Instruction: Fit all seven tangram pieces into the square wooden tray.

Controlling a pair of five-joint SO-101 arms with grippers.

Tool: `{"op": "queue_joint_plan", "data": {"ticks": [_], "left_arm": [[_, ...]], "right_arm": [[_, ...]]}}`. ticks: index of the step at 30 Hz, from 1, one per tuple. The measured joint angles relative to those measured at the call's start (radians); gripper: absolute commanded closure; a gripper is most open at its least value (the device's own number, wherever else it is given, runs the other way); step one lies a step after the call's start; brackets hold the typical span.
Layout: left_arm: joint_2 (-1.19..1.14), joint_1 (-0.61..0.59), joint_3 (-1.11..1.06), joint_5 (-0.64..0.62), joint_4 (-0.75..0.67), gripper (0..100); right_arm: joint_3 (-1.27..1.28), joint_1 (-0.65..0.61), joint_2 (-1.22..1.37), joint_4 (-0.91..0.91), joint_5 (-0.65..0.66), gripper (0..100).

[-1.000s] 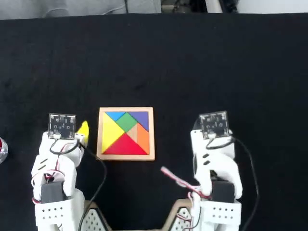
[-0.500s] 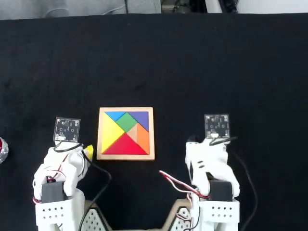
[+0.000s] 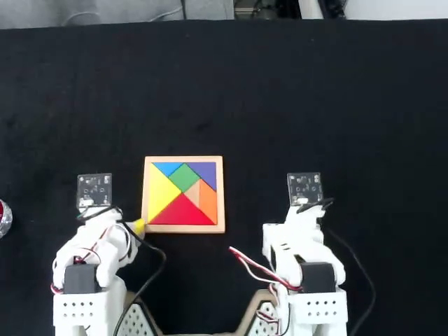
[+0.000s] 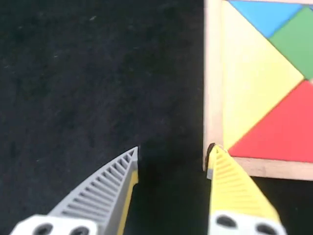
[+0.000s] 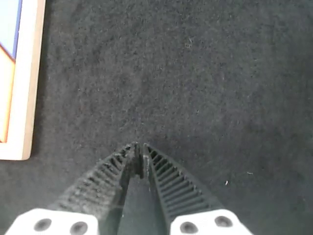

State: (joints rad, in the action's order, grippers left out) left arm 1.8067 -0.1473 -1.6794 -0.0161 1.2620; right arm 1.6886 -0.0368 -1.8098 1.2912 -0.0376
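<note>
**High view.** The tray (image 3: 183, 159) lies flat near the middle of the table (image 3: 315, 98). Its inside is filled edge to edge by the pieces:
- a blue triangle (image 3: 166, 168) at 11 o'clock
- a green square (image 3: 184, 177) at 12
- a violet piece (image 3: 208, 171) at 1
- an orange parallelogram (image 3: 208, 201) at 3
- a red triangle (image 3: 182, 211) at 6
- a yellow triangle (image 3: 158, 192) at 9
- a small tan triangle (image 3: 192, 189) at the centre

No gap can be made out, so the task is judged done, or all but done. The left arm (image 3: 91, 241) is folded at 7 o'clock from the tray and the right arm (image 3: 304, 241) at 4 o'clock. Both are held low by their bases, probably so that the tray is left uncovered.

**Left wrist view.** The left gripper (image 4: 173, 149) is held spread, with nothing but black cloth between its fingers. It is judged to be empty because no piece is left to carry. The tip of its yellow finger (image 4: 230, 181) is seen at the tray's outer corner. Whether the corner is touched cannot be told. The yellow and red triangles are seen seated flush inside the rim. With the finger this close, the tray could be nudged if the arm were swung toward it.

**Right wrist view.** The right gripper (image 5: 140, 146) is pressed together on nothing, above bare cloth. The tray's rim (image 5: 27, 73) is seen off to one side, apart from the fingertips. This is read as a rest pose, not a grasp.
</note>
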Motion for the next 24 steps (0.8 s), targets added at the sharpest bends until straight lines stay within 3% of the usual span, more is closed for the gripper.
{"op": "queue_joint_plan", "data": {"ticks": [6, 19, 21, 24], "left_arm": [[0.000, -0.051, 0.000, -0.005, 0.000, 77], [0.000, -0.118, 0.000, -0.005, 0.000, 77], [0.000, -0.118, 0.000, -0.005, 0.000, 81], [0.000, -0.121, 0.000, -0.005, 0.000, 98]], "right_arm": [[0.000, -0.005, 0.000, 0.000, 0.193, 98.7], [0.000, -0.009, 0.000, 0.000, 0.213, 98.7], [0.000, -0.009, 0.000, 0.000, 0.213, 98.7], [0.000, -0.009, 0.000, 0.000, 0.213, 98.7]]}}
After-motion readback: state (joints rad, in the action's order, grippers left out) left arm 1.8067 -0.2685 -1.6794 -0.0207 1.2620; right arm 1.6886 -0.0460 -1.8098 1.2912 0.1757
